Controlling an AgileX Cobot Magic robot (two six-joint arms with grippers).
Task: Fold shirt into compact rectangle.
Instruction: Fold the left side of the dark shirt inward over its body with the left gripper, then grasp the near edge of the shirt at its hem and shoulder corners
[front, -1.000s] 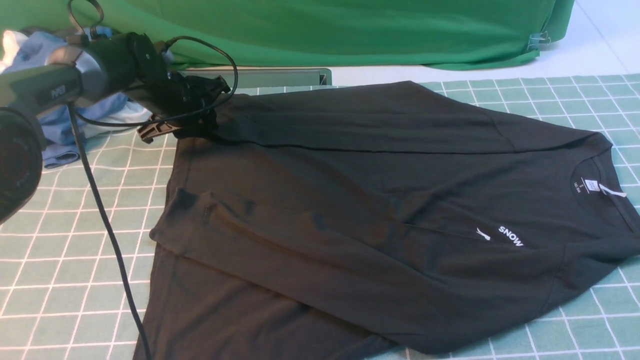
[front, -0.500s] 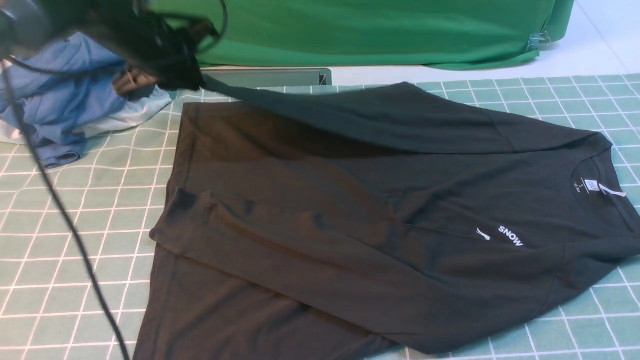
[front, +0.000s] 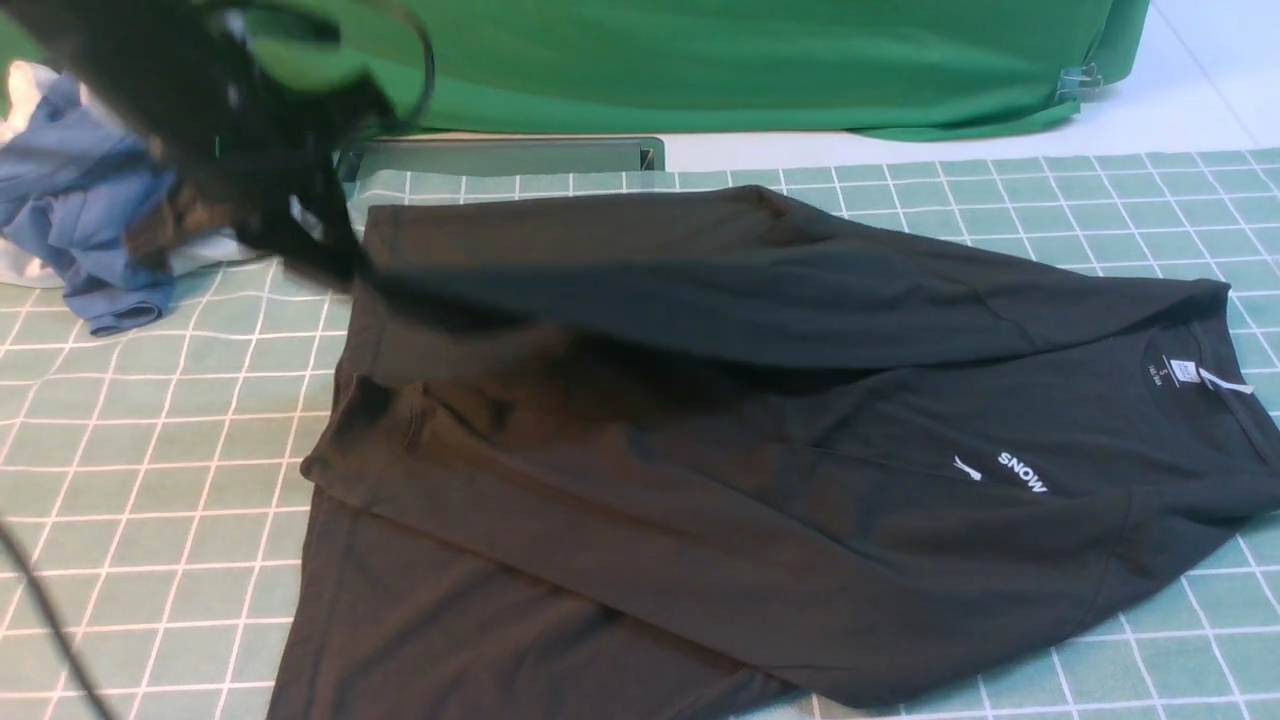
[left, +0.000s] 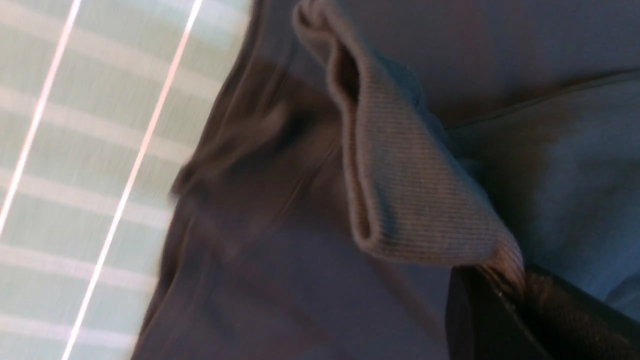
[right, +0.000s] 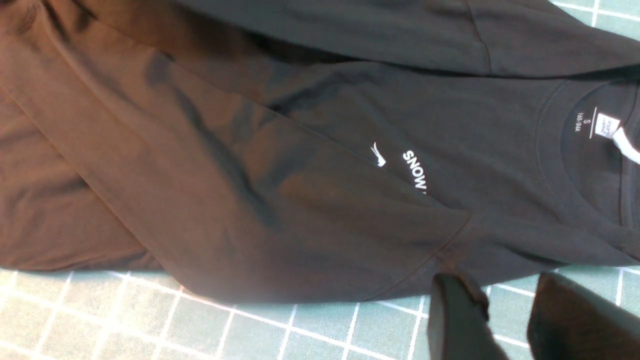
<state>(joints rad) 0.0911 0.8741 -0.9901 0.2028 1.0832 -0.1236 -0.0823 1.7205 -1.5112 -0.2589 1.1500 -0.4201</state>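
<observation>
The black shirt (front: 700, 480) lies spread on the green checked mat (front: 150, 450), neck label (front: 1183, 370) to the right and the white "SNOW" print (front: 1022, 472) showing. My left gripper (front: 310, 240), blurred at the upper left, is shut on the ribbed sleeve cuff (left: 400, 190). The cuff is pinched at the fingertips of the left gripper (left: 505, 282). The sleeve stretches taut from there across the shirt body toward the far shoulder. My right gripper (right: 505, 310) stands open and empty over the mat beside the shirt's (right: 250, 175) near shoulder edge. It is out of the front view.
A blue and white clothes heap (front: 80, 220) sits at the back left behind the left arm. A green cloth backdrop (front: 700, 60) and a grey tray (front: 500, 155) lie along the far edge. A black cable (front: 40, 620) hangs at the lower left.
The left gripper lifted the cuff, then swung it toward me. The sleeve now stretches higher over the shirt body. The rest of the shirt has not moved.
</observation>
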